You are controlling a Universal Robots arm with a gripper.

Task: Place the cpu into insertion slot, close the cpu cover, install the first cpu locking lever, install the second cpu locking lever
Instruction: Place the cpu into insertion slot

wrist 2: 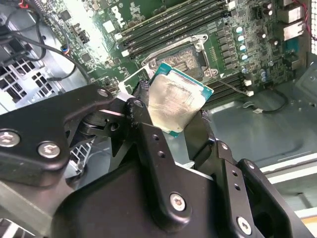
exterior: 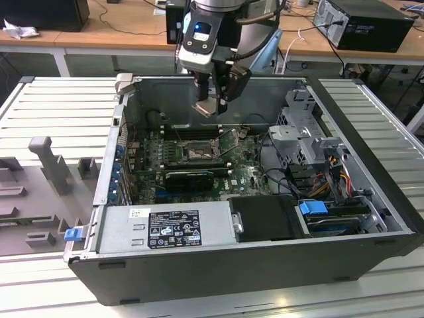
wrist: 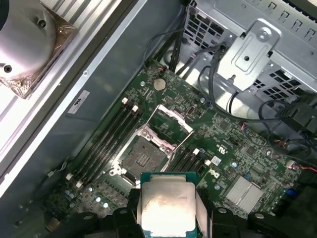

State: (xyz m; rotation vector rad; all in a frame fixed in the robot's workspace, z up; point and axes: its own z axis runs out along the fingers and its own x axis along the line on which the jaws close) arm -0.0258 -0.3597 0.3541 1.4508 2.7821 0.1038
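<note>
pincer [exterior: 213, 99] pinching the flat square beige-silver cpu [wrist: 166, 206] by its edges, well above the dark square metal-rimmed insertion slot [wrist: 143, 156]; thin silvery frame-shaped cpu cover [wrist: 174, 116] stands open beside that slot. risk: chip could land skewed, bending contacts, or slip loose.
</note>
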